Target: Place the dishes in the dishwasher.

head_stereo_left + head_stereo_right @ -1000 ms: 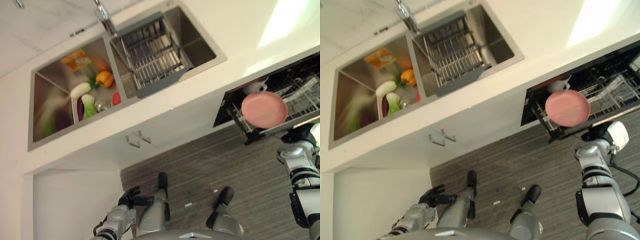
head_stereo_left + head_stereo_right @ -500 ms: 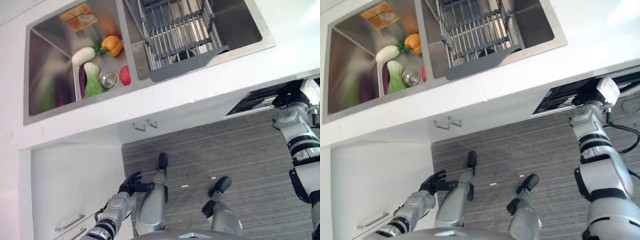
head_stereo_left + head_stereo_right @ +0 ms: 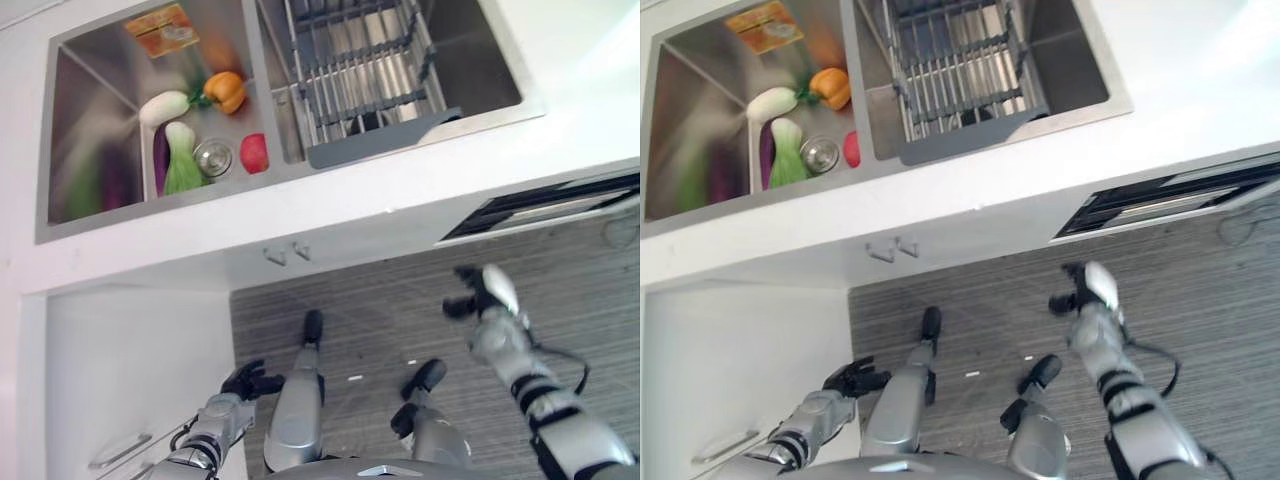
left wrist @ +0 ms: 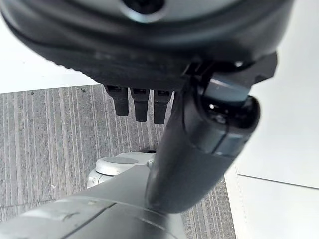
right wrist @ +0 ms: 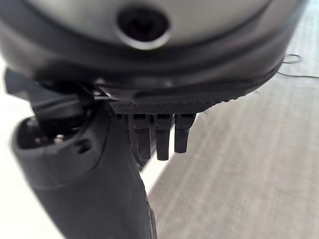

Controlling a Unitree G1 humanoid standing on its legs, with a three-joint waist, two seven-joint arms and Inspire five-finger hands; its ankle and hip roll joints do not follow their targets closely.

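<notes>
The dishwasher (image 3: 540, 205) is a dark, narrow slot under the white counter at the right, its drawer nearly pushed in. My right hand (image 3: 478, 297) hangs over the striped floor below and left of that slot, holding nothing. Its fingers (image 5: 162, 137) are straight in the right wrist view. My left hand (image 3: 246, 380) is low at the left beside a white cabinet, with relaxed fingers (image 4: 139, 107) and nothing in it. A grey dish rack (image 3: 365, 75) stands in the right sink basin without dishes.
The left sink basin (image 3: 90, 150) holds an orange pepper (image 3: 225, 90), a white radish (image 3: 165, 105), greens, a red piece and a yellow packet. Two small cabinet handles (image 3: 283, 253) sit under the counter edge. A white cabinet (image 3: 120, 390) stands at the lower left.
The camera has shifted. The rack with the pink plate, pulled out a second ago, is now pushed in. My right hand has left the dishwasher and dropped towards the floor.
</notes>
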